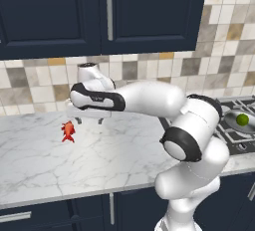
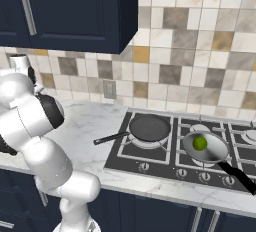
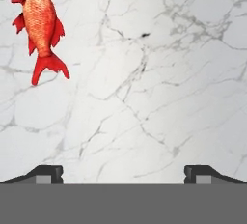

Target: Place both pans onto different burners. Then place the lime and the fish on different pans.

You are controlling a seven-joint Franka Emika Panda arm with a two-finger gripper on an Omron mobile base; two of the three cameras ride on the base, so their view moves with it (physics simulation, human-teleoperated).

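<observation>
Fish [image 3: 42, 30] lies off-centre under our spread gripper [image 3: 123, 172]; we should centre over its body, descend, then pinch gently.

Hidden, cropped or indistinct items

Grey pan [image 1: 238, 121]: in the left base view, just right of the arm's elbow and cut by the right edge; its handle [image 2: 239, 175] runs off the right edge of the right base view. Cooktop [image 2: 150, 161]: right end cropped in both base views; knob markings too small to read. Fingers [image 3: 48, 174]: in the hand view just the dark tips rise at the bottom; in the left base view they are small and shaded under the hand, spacing hard to judge. Fish [image 1: 68, 131]: contact with the table [image 1: 45, 165] cannot be told from the left base view.
</observation>
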